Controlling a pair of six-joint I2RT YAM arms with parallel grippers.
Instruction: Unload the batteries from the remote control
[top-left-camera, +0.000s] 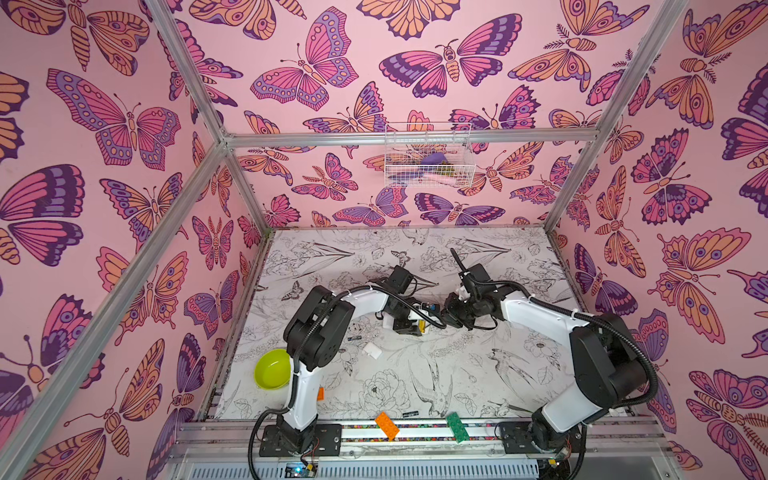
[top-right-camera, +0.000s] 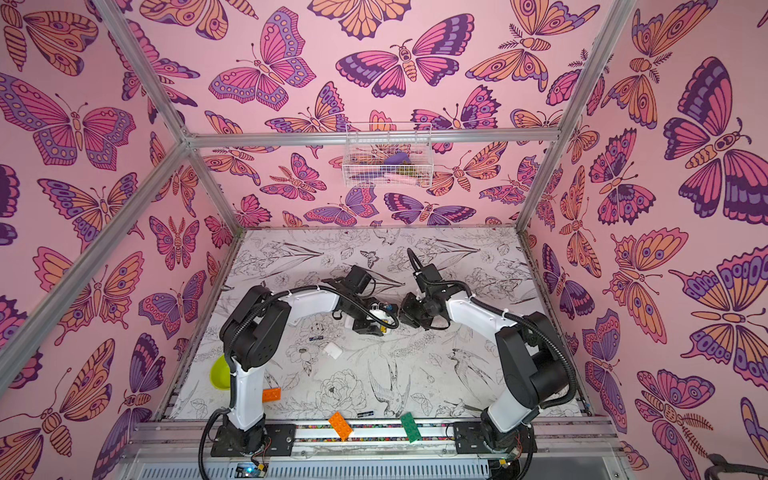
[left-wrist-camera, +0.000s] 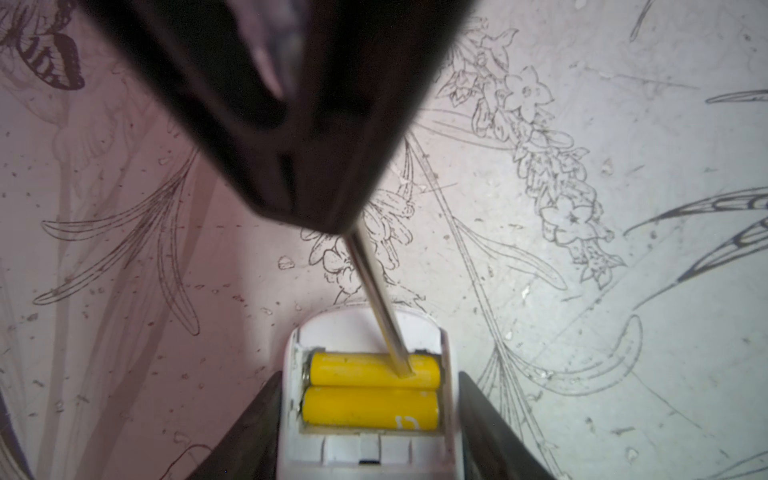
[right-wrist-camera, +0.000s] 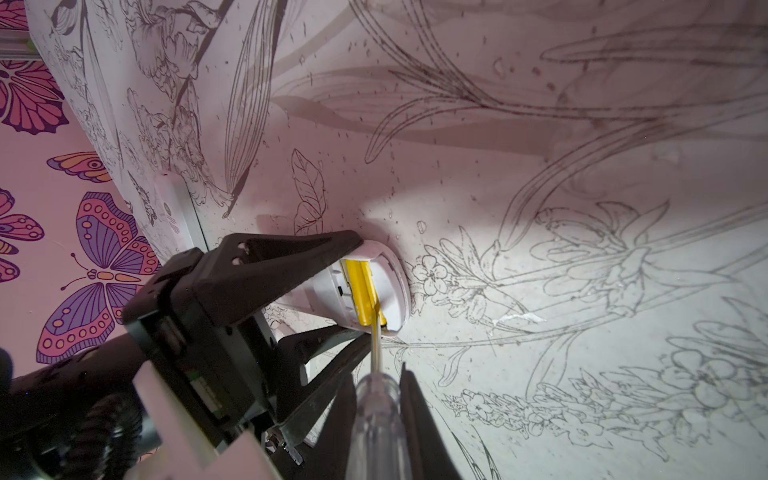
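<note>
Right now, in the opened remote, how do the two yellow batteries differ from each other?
The outer yellow battery, nearer the rounded end of the remote, has the metal tip of the tool on it; the inner yellow battery is not touched by it. The inner yellow battery shows a white mark on its casing; the outer yellow battery shows none in view. Both look equal in size and lie side by side in the uncovered compartment.

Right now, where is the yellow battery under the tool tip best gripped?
The yellow battery lies recessed in the remote, its twin alongside, only its top exposed; probably pinch the end by the tool from above once levered up.
</note>
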